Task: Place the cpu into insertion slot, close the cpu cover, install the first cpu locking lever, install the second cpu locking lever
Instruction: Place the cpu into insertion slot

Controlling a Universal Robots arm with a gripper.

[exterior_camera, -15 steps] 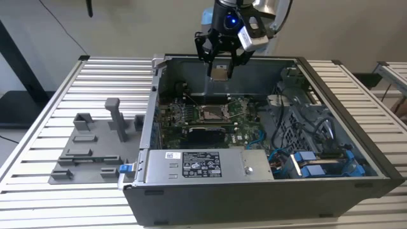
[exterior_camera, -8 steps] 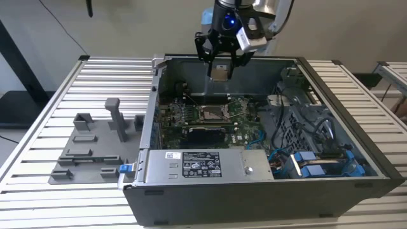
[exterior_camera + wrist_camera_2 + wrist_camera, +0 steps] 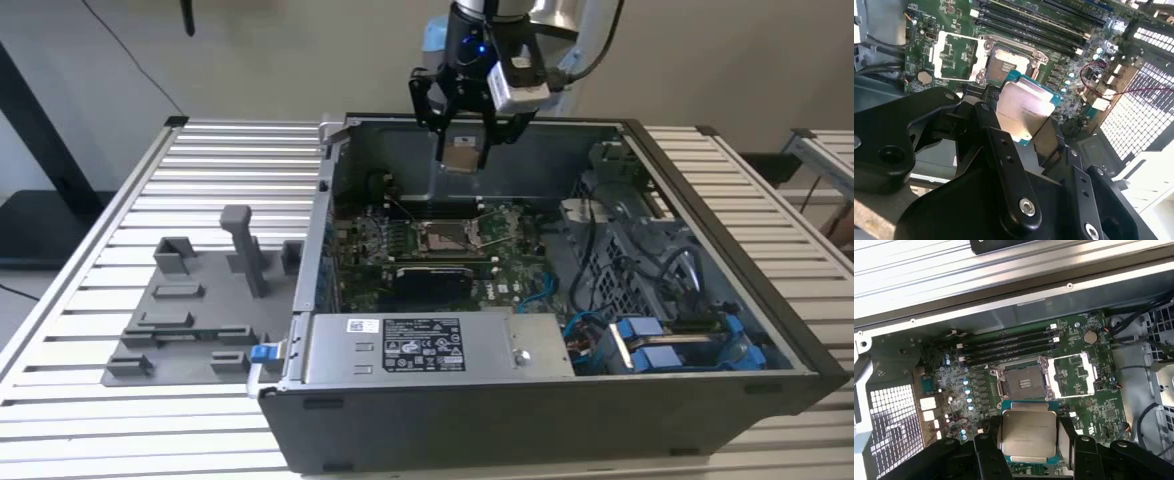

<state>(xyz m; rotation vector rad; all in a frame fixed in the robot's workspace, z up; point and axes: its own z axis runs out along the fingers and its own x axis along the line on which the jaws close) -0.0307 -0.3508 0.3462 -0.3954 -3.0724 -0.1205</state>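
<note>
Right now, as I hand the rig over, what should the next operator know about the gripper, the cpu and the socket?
The gripper is shut on the cpu, hovering above the open computer case. The insertion slot is empty; the cpu cover is flipped open beside it. Done: cpu in hand. Left: all four steps, from seating the cpu onward.
</note>
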